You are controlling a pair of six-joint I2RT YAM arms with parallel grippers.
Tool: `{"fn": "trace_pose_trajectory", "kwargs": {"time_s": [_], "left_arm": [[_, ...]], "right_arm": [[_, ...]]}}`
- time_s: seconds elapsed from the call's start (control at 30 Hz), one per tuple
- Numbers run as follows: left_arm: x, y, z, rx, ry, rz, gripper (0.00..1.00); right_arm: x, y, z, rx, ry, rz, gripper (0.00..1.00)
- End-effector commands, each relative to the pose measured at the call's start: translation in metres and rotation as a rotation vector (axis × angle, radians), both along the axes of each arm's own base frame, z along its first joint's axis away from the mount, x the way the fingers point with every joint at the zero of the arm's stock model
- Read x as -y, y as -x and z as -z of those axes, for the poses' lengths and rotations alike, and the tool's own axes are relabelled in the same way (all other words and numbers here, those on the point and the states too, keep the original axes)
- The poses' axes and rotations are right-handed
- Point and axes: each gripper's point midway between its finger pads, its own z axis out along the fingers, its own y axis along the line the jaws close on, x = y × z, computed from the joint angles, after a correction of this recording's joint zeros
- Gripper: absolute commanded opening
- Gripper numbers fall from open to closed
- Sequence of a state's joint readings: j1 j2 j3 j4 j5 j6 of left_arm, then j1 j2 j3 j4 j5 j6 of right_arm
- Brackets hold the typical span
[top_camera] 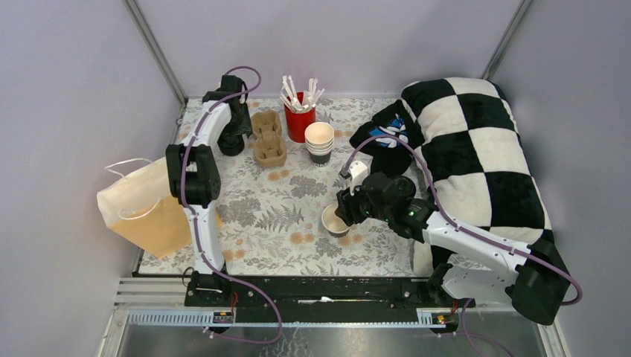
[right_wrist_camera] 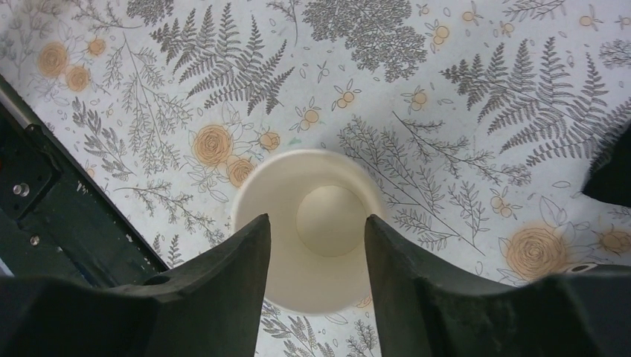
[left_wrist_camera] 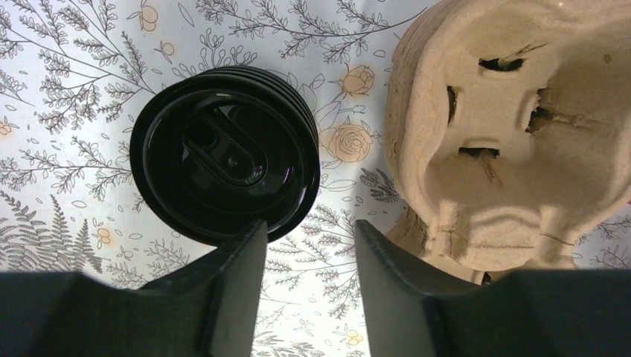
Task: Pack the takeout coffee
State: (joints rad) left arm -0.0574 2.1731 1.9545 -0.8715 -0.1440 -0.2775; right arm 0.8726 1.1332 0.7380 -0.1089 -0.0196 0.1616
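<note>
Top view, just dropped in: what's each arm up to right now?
The right gripper hangs above a lidless, empty cream cup on the floral table, jaws open, nothing held. The left gripper is at the far left, jaws open, facing a stack of black lids next to the pulp carrier. The carrier's pockets look empty.

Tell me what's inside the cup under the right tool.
Nothing visible: the cup shows a bare cream floor and walls. The right tool covers parts of its rim and near wall.
</note>
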Motion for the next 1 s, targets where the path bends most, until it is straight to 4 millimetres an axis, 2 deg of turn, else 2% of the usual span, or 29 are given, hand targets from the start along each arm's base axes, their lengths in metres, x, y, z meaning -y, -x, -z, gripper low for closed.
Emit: {"fn": "trace_pose_trajectory", "kwargs": {"time_s": [0.0, 0.2, 0.7, 0.77, 0.87, 0.97], "left_arm": [[-0.010, -0.018, -0.010, 0.049, -0.023, -0.003, 0.48], [-0.013, -0.025, -0.001, 0.046, -0.010, -0.006, 0.44], [-0.012, -0.036, 0.002, 0.055, 0.001, 0.004, 0.27], [-0.012, -0.036, 0.003, 0.053, 0.004, 0.006, 0.27], [-0.011, -0.035, 0.008, 0.042, 0.009, 0.008, 0.32], [-0.011, -0.035, 0.012, 0.033, 0.012, 0.009, 0.32]], "right_arm": [[0.001, -0.012, -0.034, 0.060, -0.027, 0.066, 0.60], [0.010, -0.015, -0.050, 0.089, -0.031, 0.103, 0.66], [0.009, -0.015, -0.050, 0.084, -0.019, 0.098, 0.65], [0.009, -0.015, -0.049, 0.082, -0.019, 0.097, 0.65], [0.008, -0.015, -0.049, 0.081, -0.022, 0.096, 0.65], [0.008, -0.015, -0.048, 0.078, -0.021, 0.096, 0.65]]}}
